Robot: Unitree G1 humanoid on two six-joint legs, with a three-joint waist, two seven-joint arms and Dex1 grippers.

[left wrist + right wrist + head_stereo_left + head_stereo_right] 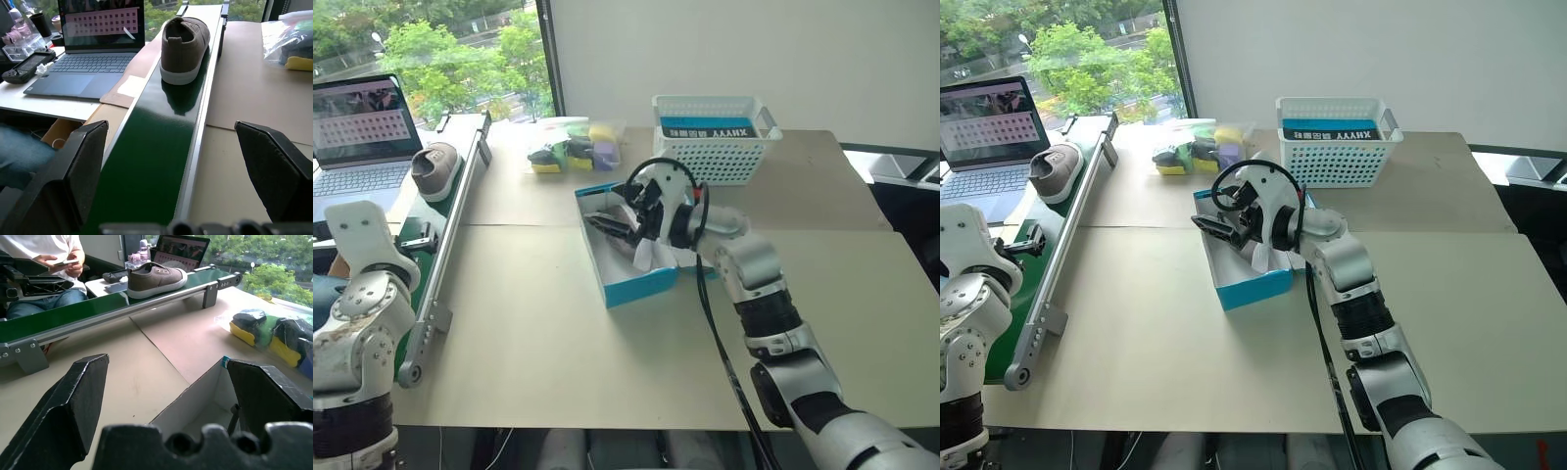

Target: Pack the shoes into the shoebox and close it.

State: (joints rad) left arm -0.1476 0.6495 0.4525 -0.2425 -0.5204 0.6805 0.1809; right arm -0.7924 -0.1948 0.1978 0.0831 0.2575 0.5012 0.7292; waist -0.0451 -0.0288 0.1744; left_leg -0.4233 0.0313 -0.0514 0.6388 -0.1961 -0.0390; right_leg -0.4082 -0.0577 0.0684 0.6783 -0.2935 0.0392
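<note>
One grey-brown shoe with a pale sole stands on the green conveyor belt at the left, heel toward my left gripper. That gripper is open and empty, level with the belt and a short way from the shoe. The cyan shoebox lies open at mid-table, white inside, with crumpled white paper in it. My right gripper hovers open over the box's left part, holding nothing. I cannot tell whether a shoe lies in the box under it.
A white lattice basket at the back holds a blue card with white lettering. A clear bag of yellow, purple and black items lies behind the box. A laptop and a seated person are beyond the conveyor.
</note>
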